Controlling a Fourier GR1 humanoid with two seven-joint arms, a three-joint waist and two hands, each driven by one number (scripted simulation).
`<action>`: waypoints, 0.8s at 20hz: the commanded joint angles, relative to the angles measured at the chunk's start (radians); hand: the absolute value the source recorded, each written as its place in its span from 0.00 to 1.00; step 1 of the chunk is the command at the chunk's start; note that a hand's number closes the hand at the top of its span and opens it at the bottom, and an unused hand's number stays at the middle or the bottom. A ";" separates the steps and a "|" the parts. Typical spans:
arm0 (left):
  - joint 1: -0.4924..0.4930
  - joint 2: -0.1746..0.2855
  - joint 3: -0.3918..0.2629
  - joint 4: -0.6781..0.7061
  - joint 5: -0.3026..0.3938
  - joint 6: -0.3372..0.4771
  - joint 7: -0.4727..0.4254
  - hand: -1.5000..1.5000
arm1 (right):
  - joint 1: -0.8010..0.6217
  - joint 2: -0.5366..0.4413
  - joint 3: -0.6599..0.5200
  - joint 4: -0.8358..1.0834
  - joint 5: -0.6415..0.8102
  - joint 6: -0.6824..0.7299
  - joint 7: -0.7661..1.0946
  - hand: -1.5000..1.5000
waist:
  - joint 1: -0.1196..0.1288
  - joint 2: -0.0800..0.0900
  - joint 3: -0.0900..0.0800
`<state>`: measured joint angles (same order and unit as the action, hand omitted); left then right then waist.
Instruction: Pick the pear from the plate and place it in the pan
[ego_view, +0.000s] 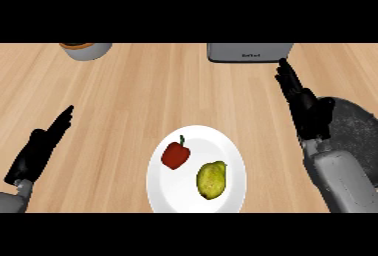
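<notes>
A yellow-green pear (212, 179) lies on the right half of a white plate (229, 150) near the counter's front. Beside it on the plate's left half sits a red bell pepper (176, 154). The dark grey pan (356, 129) shows at the right edge, partly hidden behind my right forearm. My right hand (303, 107) is raised between plate and pan with straight fingers pointing away, above and right of the pear, holding nothing. At the left edge my left hand (40, 145) rests open, fingers up.
A grey toaster-like appliance (249, 51) stands at the back, just beyond my right fingertips. A grey cup or bowl with an orange rim (85, 49) sits at the back left. Bare wooden counter (133, 100) spreads between the plate and the back objects.
</notes>
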<state>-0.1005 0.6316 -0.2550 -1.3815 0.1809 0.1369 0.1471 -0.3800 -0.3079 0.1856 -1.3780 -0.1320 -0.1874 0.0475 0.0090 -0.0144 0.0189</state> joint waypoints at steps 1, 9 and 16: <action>0.040 -0.027 0.013 -0.089 -0.011 0.057 0.011 0.50 | 0.098 0.064 -0.069 -0.075 -0.078 -0.023 -0.124 1.00 | -0.008 0.009 -0.017; -0.015 -0.203 0.156 -0.125 0.192 0.130 -0.060 0.50 | 0.473 0.303 -0.255 -0.150 -0.338 -0.133 -0.481 1.00 | -0.077 0.000 -0.014; -0.048 -0.204 0.148 -0.195 0.192 0.144 0.016 0.50 | 0.936 0.307 -0.065 -0.060 -0.282 0.044 -0.927 0.00 | -0.038 0.008 -0.017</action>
<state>-0.1297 0.4326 -0.1103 -1.5354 0.3658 0.2694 0.1256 0.3569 -0.0134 0.0763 -1.4959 -0.4387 -0.2027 -0.6774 -0.0468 -0.0107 0.0042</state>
